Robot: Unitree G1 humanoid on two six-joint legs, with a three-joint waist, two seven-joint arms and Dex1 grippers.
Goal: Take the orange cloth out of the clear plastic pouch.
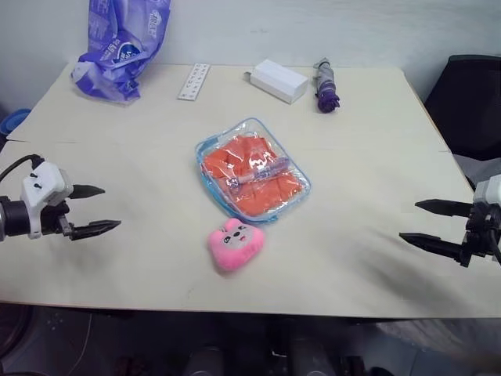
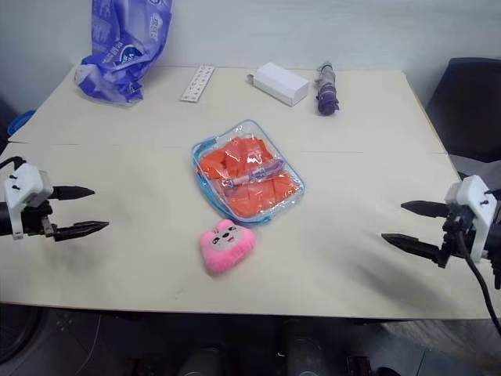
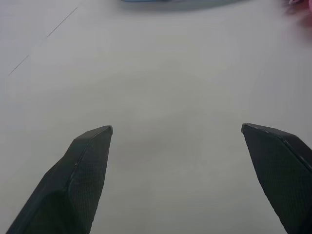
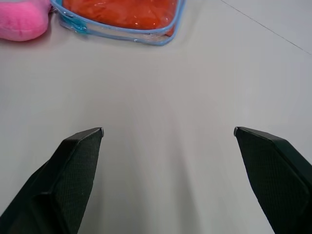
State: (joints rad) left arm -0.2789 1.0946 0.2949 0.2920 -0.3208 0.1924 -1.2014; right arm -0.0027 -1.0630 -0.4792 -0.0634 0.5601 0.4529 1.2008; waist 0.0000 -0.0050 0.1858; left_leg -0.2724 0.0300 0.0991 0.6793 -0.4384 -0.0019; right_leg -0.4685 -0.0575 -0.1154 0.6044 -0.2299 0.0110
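The clear plastic pouch (image 1: pixel 252 169) with light-blue trim lies flat at the middle of the table. Inside it sits the folded orange cloth (image 1: pixel 258 184); the right wrist view catches the cloth (image 4: pixel 122 10) behind the pouch's blue edge (image 4: pixel 141 38). My left gripper (image 1: pixel 103 208) hovers open near the table's left edge, far from the pouch, nothing between its fingers (image 3: pixel 87 165). At the right edge my right gripper (image 1: pixel 415 222) is open too and empty, pointing toward the pouch, its fingers (image 4: pixel 73 165) wide apart.
A pink plush toy (image 1: pixel 233 245) lies just in front of the pouch. Along the back stand a purple-blue printed bag (image 1: pixel 121 47), a white strip (image 1: pixel 193 81), a white box (image 1: pixel 279 80) and a folded purple umbrella (image 1: pixel 326 86). A black chair (image 1: pixel 470 102) is at the right.
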